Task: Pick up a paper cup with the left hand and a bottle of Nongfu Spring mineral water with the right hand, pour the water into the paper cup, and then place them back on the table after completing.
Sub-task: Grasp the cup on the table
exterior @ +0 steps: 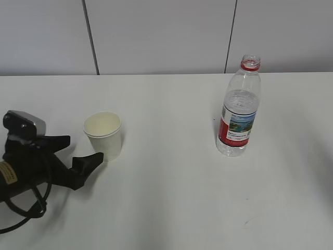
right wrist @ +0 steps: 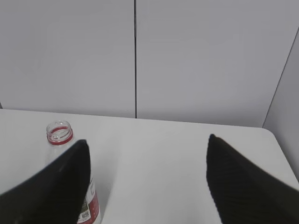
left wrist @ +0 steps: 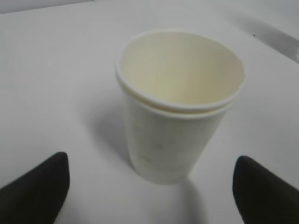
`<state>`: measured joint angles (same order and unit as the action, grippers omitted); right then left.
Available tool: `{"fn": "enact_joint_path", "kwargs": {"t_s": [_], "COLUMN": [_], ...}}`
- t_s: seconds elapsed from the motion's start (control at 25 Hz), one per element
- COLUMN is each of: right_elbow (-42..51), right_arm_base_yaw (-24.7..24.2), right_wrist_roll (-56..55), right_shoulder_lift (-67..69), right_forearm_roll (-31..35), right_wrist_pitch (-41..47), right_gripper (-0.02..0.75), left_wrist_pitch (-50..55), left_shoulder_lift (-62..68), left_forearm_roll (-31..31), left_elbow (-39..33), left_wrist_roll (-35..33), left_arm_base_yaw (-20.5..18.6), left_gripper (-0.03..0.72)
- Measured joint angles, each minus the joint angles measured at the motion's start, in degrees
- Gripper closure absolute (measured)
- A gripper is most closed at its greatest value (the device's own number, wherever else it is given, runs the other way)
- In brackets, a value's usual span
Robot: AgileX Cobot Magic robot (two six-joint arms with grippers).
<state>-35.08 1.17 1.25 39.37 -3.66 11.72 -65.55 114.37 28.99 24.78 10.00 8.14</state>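
Left wrist view shows my left end effector (left wrist: 149,186) spread apart short of the paper cup (left wrist: 180,102), not touching; I judge the next move is going forward around it, then closing. My right end effector (right wrist: 147,186), also spread, sits near the uncapped bottle (exterior: 239,107) on the surface (exterior: 171,198).

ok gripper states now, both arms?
Left gripper: open, empty, fingers short of the paper cup, not touching.
Right gripper: open, empty, the bottle behind its left finger.

The white table (exterior: 171,198) carries an upright paper cup (exterior: 103,135) and an uncapped water bottle (exterior: 239,108)
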Motion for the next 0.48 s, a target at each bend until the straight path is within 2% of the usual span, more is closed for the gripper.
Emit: {"fn": "enact_joint_path", "kwargs": {"t_s": [0.32,0.48], "right_elbow": [0.0,0.0], "right_arm_base_yaw": [0.0,0.0], "right_wrist_roll": [0.0,0.0], "right_shoulder_lift": [0.0,0.0], "right_forearm_roll": [0.0,-0.1], "right_wrist_pitch": [-1.5,-1.5], "right_gripper": [0.166,0.166], "left_wrist_pitch": [0.0,0.0], "left_shoulder_lift": [8.3,11.1], "left_forearm_roll": [-2.9,-4.9], "left_elbow": [9.9,13.2], "left_wrist_roll": [0.0,0.0], "left_arm_base_yaw": [5.5,6.5], "left_gripper": [0.057,0.068]}}
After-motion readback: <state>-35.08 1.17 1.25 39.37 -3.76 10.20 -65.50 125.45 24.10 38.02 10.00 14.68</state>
